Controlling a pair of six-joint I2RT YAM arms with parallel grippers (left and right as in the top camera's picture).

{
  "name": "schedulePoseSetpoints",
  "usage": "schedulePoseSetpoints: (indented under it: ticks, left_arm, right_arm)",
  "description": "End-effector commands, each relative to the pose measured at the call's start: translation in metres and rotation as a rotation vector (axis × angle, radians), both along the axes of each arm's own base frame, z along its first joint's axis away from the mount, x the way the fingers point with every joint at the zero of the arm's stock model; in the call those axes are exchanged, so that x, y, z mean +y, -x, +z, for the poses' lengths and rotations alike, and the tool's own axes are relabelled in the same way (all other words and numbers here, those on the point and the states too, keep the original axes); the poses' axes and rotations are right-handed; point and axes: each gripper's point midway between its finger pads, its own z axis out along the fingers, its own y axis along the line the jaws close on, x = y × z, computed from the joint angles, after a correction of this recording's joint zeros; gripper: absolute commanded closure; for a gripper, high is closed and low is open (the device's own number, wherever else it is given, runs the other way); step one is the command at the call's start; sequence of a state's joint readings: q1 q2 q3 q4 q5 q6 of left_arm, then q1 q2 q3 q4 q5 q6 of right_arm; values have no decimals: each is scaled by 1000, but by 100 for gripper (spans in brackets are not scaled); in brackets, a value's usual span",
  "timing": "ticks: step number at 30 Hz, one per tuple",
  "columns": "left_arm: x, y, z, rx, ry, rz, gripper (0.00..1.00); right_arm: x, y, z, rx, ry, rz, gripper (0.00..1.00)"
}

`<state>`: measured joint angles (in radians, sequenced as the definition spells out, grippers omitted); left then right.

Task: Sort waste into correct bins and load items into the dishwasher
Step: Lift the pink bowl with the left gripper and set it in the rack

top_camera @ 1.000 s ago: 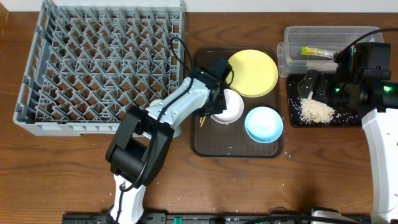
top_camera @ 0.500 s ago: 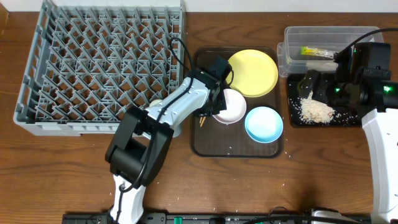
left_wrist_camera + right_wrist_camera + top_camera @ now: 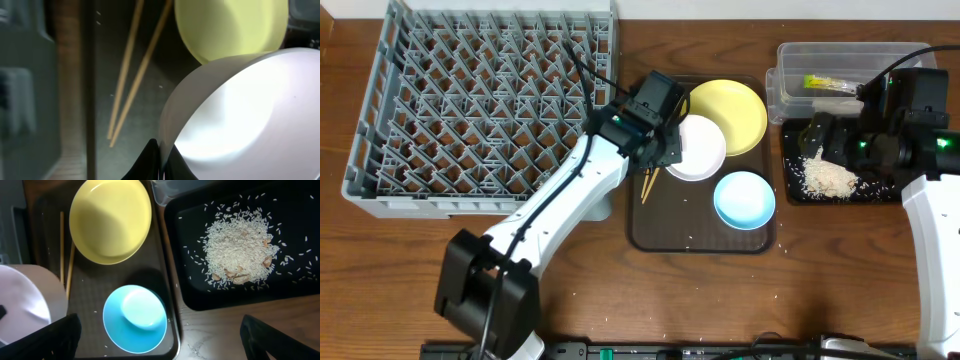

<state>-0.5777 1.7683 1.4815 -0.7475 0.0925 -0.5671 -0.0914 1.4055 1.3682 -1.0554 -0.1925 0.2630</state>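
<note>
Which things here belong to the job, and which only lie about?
Job: white bowl, round yellow plate, light-blue bowl, wooden chopsticks, loose white rice, black rectangular tray, clear plastic tub, grey plastic dish rack.
Lying about: flat brown serving tray, wooden table.

- The plate (image 3: 730, 115) was plain yellow.
- The white bowl (image 3: 698, 148) was unmarked; the light-blue bowl (image 3: 744, 198) had a paler centre.
- The rack (image 3: 470, 100) was grey, its pegs forming a grid.
- The rice (image 3: 828, 178) was white against the glossy black tray (image 3: 300, 270).
- The packet (image 3: 830, 83) was yellow-green and printed.
- The surface (image 3: 420, 260) was brown woodgrain.
</note>
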Motion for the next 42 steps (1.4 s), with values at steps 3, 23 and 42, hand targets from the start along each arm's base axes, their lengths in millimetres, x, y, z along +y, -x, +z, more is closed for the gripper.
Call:
schedulePoseSetpoints:
  ticks: [3, 23, 42]
  left_arm:
    - [61, -28, 47, -221, -177, 109, 93]
    - [225, -77, 123, -450, -1108, 196, 93]
    - [212, -85, 89, -416, -1562, 328, 92]
  right_arm:
    - [-3, -2, 2, -3, 0, -17, 1]
    - [-3, -2, 2, -3, 0, -17, 1]
    - [-3, -2, 2, -3, 0, -17, 1]
